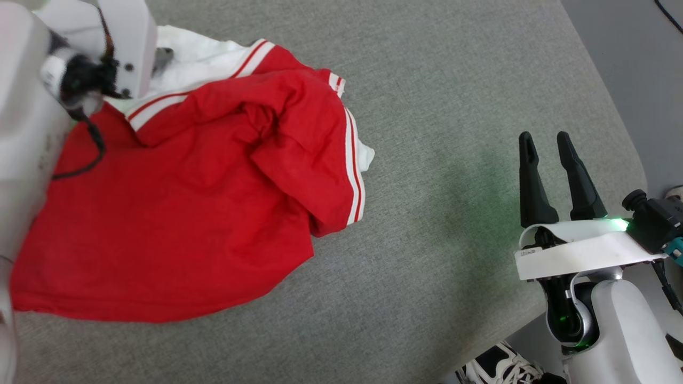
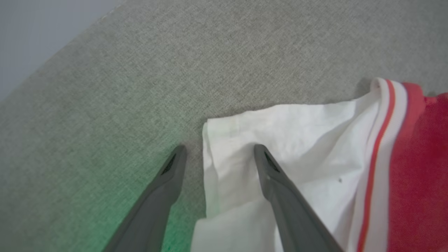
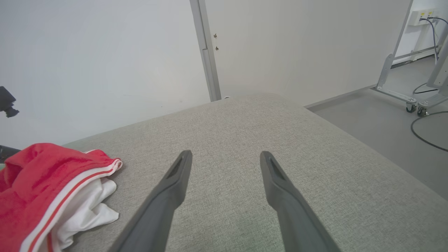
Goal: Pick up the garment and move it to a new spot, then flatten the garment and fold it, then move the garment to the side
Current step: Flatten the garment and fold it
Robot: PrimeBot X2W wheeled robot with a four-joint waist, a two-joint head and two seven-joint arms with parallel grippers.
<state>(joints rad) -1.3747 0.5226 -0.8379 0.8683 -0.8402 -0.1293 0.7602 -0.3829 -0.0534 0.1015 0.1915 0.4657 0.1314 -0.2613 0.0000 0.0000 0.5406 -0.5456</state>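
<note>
Garment [image 1: 187, 213] edge lies within spread left gripper [image 2: 219, 148].

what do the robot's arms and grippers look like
The right gripper and left gripper each have two long, tapering dark fingers. The right wrist carries a white plate with a small label, a green light and a black connector, above a pale rounded forearm. The left arm has a white housing and a black cable.
</note>
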